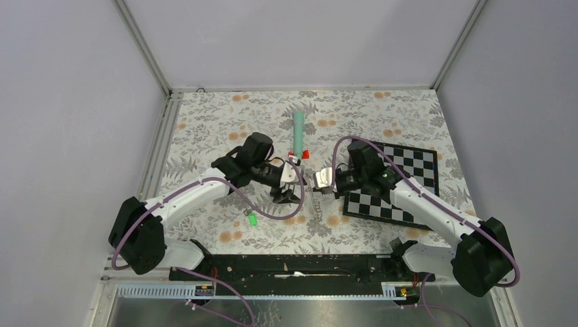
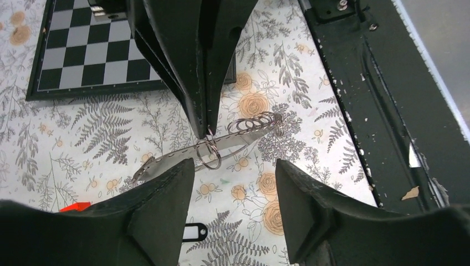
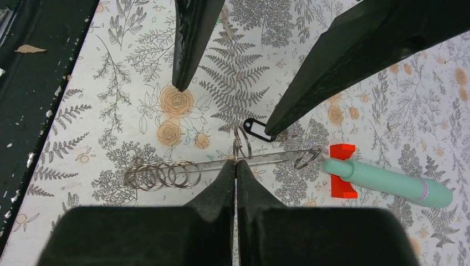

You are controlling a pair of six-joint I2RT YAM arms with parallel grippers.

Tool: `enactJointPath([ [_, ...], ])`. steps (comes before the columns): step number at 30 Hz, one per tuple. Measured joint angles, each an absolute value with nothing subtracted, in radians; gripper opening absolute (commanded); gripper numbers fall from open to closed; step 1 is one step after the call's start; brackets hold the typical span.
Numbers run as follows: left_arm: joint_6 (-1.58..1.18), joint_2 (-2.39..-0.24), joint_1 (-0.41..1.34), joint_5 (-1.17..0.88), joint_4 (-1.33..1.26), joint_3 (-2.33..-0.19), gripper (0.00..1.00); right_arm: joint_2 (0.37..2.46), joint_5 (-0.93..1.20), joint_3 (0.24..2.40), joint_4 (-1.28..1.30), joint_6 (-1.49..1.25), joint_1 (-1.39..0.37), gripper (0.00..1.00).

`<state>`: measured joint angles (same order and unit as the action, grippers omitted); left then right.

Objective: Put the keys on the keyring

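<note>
The keyring shows as a flat grey metal strap (image 3: 266, 159) held up above the floral mat, with several split rings (image 3: 161, 174) bunched at one end. My right gripper (image 3: 235, 163) is shut on one small split ring (image 3: 242, 143) at the strap's middle; the ring also shows in the left wrist view (image 2: 208, 154). My left gripper (image 2: 233, 166) is open and empty, hovering just over the strap (image 2: 166, 160). The green-headed key (image 1: 251, 219) lies on the mat near the left arm. A black tag (image 3: 256, 129) lies beside the held ring. The plain dark key is not identifiable.
A teal cone-shaped stick (image 3: 388, 180) with a red base (image 3: 342, 170) lies just past the strap's end. A chessboard (image 1: 402, 180) lies under the right arm. The dark rail (image 1: 293, 266) runs along the near edge.
</note>
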<state>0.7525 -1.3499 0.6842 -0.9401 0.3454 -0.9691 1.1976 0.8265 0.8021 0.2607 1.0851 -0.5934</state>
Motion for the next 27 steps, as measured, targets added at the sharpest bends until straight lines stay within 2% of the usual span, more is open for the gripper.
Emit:
enactJointPath([
  [7, 0.742, -1.363, 0.719, -0.850, 0.256, -0.938, 0.42, 1.211, 0.831, 0.805, 0.261, 1.053, -0.593, 0.00],
  [13, 0.743, -1.384, 0.738, -0.784, 0.211, -0.938, 0.34, 1.211, 0.831, 0.805, 0.261, 1.044, -0.593, 0.00],
  [20, 0.752, -1.396, 0.749, -0.762, 0.210, -0.938, 0.15, 1.211, 0.824, 0.806, 0.260, 1.041, -0.589, 0.00],
  [27, 0.777, -1.396, 0.754, -0.743, 0.233, -0.938, 0.03, 1.212, 0.819, 0.807, 0.261, 1.041, -0.587, 0.00],
])
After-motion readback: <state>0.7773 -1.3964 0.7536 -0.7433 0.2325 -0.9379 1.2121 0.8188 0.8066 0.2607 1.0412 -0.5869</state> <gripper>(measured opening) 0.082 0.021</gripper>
